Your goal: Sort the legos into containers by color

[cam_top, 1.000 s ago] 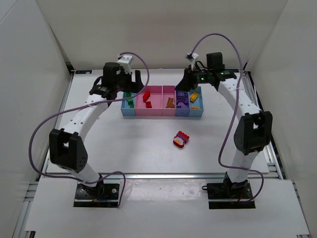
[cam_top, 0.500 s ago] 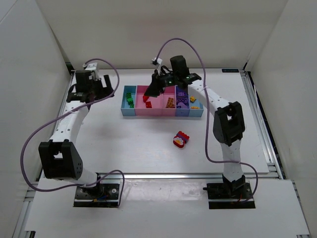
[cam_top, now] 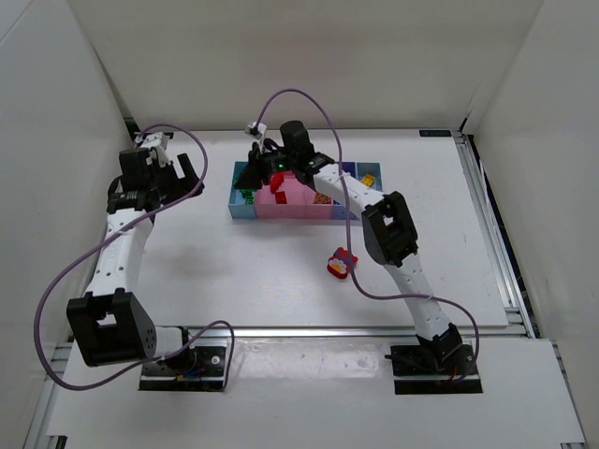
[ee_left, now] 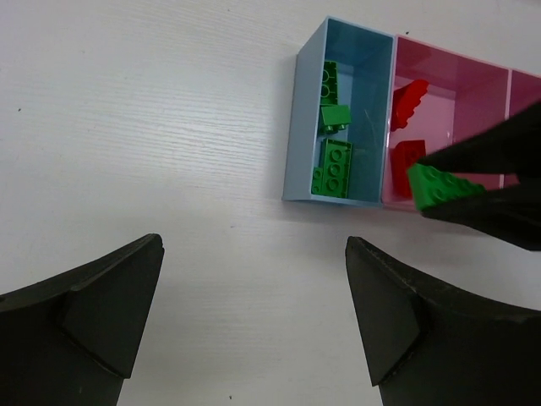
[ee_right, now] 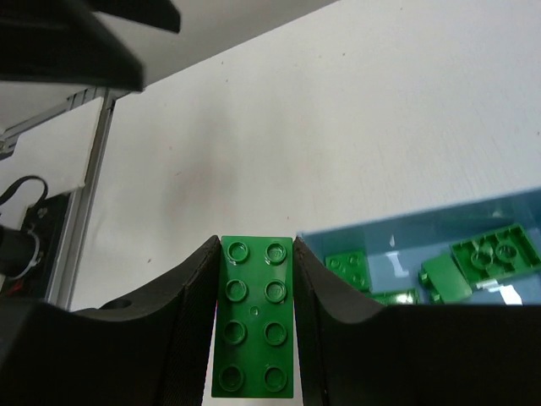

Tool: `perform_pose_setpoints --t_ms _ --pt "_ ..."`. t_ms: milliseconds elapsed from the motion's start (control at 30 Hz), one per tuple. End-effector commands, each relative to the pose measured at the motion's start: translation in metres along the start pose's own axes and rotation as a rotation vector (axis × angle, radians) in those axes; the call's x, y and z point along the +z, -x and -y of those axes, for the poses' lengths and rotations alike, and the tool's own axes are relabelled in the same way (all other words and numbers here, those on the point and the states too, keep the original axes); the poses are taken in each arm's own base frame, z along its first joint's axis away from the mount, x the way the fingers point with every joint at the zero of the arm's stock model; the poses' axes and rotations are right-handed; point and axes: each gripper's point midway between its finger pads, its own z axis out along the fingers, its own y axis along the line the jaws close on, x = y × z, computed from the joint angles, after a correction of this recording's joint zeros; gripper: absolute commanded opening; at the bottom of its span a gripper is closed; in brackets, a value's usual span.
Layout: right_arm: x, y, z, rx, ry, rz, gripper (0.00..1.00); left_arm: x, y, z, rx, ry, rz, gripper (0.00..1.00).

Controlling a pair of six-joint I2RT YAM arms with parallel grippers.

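Nearest the arm bases, a small cluster of red and purple legos (cam_top: 342, 264) is lying loose on the bench (cam_top: 234, 281), at about 5 o'clock from the containers (cam_top: 281, 214) — so the sorting is not yet done. Farther back, the left gripper (ee_left: 254, 245) is hovering over bare bench at 9 o'clock of the row, its fingers (ee_left: 101, 313) spread wide and carrying nothing.

The right gripper (ee_right: 256, 254) is hanging over the row, its fingers pinching a green two-by-four brick (ee_right: 256, 338) by the long sides. In the left wrist view that brick is sitting above the near rim of the pink bin (ee_left: 448, 85), the one holding the red bricks (ee_left: 408, 156). It is at 3 o'clock of the light blue bin (ee_left: 372, 101), where the green bricks (ee_left: 336, 165) are lying.

Letting go here is risking a green brick among the reds — or a knock on the shared wall and a bounce out onto the bench. The drop is probably needing a shift toward 9 o'clock first.
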Motion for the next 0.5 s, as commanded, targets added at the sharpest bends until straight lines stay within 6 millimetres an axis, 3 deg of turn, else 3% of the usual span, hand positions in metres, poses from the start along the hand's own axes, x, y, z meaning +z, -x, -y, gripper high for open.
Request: perform_pose_setpoints --t_ms 0,33,67,100,233,467 --pt "0.014 0.041 0.005 -0.096 -0.008 0.11 0.0 -0.016 0.001 0.007 0.024 -0.035 0.022 0.99" --pt "0.018 0.042 0.007 -0.101 -0.008 0.115 0.0 -0.018 0.002 0.008 0.027 -0.044 0.028 0.99" --pt "0.025 0.028 0.017 -0.085 -0.02 0.096 0.0 -0.018 -0.001 0.006 0.028 -0.041 0.025 0.99" --pt "0.025 0.038 0.018 -0.114 -0.024 0.112 0.0 -0.02 0.0 0.007 0.031 -0.046 0.032 0.99" --pt "0.037 0.033 0.024 -0.143 -0.023 0.115 0.0 -0.019 -0.002 0.006 0.038 -0.055 0.034 0.99" --pt "0.042 0.0 0.037 -0.11 -0.026 0.074 0.03 -0.011 -0.001 0.007 0.055 -0.076 0.043 0.99"
